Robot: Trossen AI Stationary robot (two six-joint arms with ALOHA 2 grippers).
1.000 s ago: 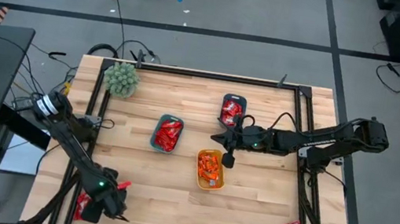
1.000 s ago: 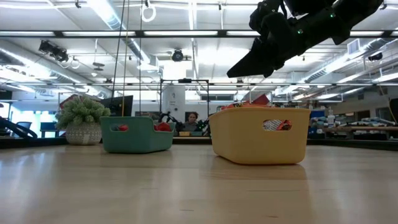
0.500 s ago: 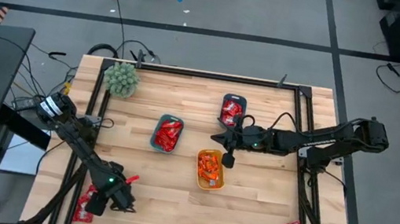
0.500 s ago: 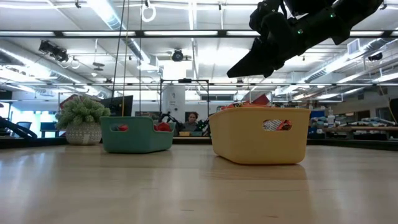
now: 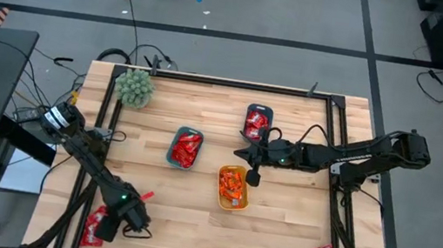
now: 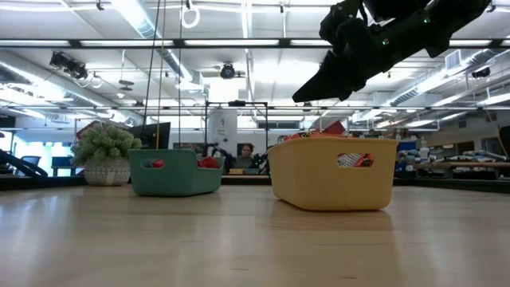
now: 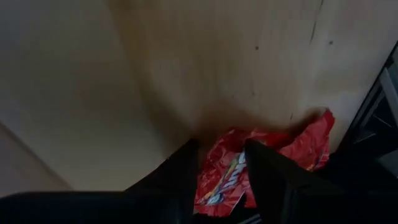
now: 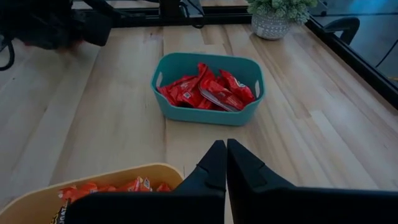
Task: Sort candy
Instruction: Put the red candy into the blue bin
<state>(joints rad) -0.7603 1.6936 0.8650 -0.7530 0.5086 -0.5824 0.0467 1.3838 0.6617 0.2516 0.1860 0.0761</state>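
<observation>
Overhead camera covers the whole worktop; low camera sights level across it; both show the yellow tray.

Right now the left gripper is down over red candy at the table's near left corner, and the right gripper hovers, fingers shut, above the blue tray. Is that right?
Not quite. The right gripper, fingers shut, hovers by the yellow tray, not the blue tray; the high view shows it. The left gripper is indeed over red candy at the near left corner.

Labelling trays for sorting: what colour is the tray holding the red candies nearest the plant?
Teal tray, clearest in the right wrist view.
</observation>
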